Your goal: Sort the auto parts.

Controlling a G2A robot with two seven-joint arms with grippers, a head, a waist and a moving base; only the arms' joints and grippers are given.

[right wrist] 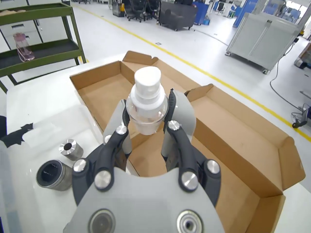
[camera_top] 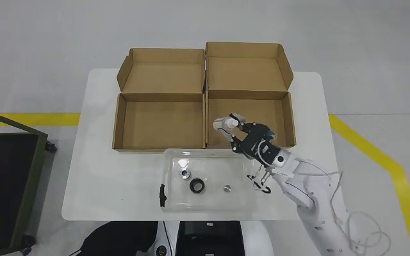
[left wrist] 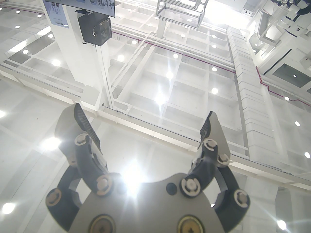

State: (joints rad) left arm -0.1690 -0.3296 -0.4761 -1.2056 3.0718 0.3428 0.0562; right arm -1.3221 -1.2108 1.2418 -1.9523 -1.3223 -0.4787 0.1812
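Currently three metal parts (camera_top: 196, 185) in clear tray (camera_top: 218, 169)

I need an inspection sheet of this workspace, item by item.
Surface: white table bearing left cardboard box, right cardboard box, clear tray.
Job's things: metal cylinder, metal sleeve, small metal part in the tray; white plastic part over the right box.
Clutter: black scrap on the tray's edge.
Pincers: right pincer shut on the white plastic part; left pincer open, empty.
Cables: loose cable beside the right arm.
Surroundings: yellow floor line, green cart.
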